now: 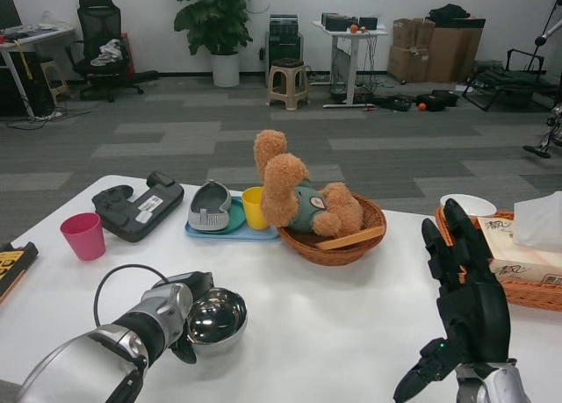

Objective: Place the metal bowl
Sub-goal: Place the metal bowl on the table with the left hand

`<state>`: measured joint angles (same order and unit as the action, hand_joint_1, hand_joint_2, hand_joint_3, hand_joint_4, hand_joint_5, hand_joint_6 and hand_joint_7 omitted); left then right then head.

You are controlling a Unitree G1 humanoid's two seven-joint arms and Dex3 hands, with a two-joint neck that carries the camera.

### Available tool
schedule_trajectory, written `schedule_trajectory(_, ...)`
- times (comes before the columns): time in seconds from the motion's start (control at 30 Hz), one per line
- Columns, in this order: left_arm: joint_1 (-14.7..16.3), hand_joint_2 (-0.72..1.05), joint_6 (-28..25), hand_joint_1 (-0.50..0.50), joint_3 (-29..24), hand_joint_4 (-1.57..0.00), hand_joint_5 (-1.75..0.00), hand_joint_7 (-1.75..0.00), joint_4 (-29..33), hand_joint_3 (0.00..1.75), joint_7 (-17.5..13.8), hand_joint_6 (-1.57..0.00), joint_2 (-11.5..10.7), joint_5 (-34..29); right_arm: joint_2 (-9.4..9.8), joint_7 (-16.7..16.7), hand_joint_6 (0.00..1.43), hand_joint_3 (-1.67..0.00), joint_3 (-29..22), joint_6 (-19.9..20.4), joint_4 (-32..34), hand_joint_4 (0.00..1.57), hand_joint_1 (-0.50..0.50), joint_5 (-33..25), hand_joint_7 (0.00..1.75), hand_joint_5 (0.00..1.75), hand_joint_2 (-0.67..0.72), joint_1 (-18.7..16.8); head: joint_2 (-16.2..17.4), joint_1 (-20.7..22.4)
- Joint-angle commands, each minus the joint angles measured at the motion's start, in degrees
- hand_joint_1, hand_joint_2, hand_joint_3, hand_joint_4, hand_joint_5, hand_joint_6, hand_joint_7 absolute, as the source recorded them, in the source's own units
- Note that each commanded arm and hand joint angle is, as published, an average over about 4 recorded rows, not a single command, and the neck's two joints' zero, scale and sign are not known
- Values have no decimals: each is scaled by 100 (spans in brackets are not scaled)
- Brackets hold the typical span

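A: Head view: what is seen at the left hand (186, 308)?

B: Its dark fingers (195, 283) are wrapped around the rim of the metal bowl (217, 320), which is gripped at its left edge. The bowl is seen low on the white table (334, 315), mouth up; whether its base is touching the surface cannot be told.

A: And the right hand (464, 298)?

B: It is raised upright at the right side, the fingers spread apart and nothing held in them. The metal bowl is well apart from them, across a bare stretch of table.

A: What is found beyond the left fingers?

B: A pink cup (83, 235) is set up and to the left of them, with a black controller (138, 210) behind it. Straight beyond the fingers a blue tray (230, 231) is laid, on which a grey shoe (209, 207) and a yellow cup (254, 207) are carried.

A: And towards the right fingers?

B: A woven basket (338, 241) with a brown teddy bear (299, 197) in it is placed between the two hands, farther back. Just beside the right fingers a tissue box (518, 245) is held in an orange basket (531, 291), with a white bowl (469, 205) behind it.
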<state>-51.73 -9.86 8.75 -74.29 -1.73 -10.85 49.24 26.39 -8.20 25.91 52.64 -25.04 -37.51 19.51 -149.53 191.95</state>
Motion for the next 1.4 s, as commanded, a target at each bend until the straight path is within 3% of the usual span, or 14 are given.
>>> schedule_trajectory(0.03,21,105,2,-50,-33,-9,-169,-120,-42,122,-36,-31,32,13,50,-10,0,0,11,71,-39,0,8,-28,21,19,72,-79,18,-14)
schedule_trajectory(0.13,36,105,15,-50,-66,-1,-141,-106,-42,116,-38,-22,52,-15,50,-15,0,0,11,71,-50,0,11,-33,21,19,72,-79,35,-18)
schedule_trajectory(0.33,87,105,158,-50,-216,0,-41,-80,-38,109,-179,-8,74,-63,50,-15,0,0,11,80,-72,0,12,-57,21,19,72,-79,57,-13)
schedule_trajectory(0.4,115,105,199,-50,-240,0,-31,-75,-22,100,-251,-3,72,-63,50,-15,0,0,11,80,-83,0,12,-61,21,19,72,-79,76,-10)
schedule_trajectory(0.6,210,105,292,-50,-257,0,-31,-63,154,87,-502,0,52,-72,48,-15,0,0,11,80,-113,0,15,-66,17,19,72,-79,84,-18)
schedule_trajectory(0.87,326,105,318,-50,-233,0,-31,-56,367,96,-653,0,26,-42,50,-15,0,0,15,80,-146,0,17,-81,21,19,72,-79,105,29)
schedule_trajectory(1.13,392,105,364,-50,-207,0,-49,-56,659,96,-704,0,-27,104,50,-15,0,0,28,80,-186,0,17,-99,16,19,72,-53,126,94)
schedule_trajectory(1.27,399,105,393,-50,-207,0,-56,-59,740,83,-711,0,-58,244,50,-15,0,0,26,80,-210,0,17,-99,21,19,72,-40,124,103)
schedule_trajectory(1.4,405,105,432,-50,-216,0,-72,-63,793,57,-689,0,-66,323,50,-15,0,0,24,80,-230,0,17,-103,21,19,72,-31,124,110)
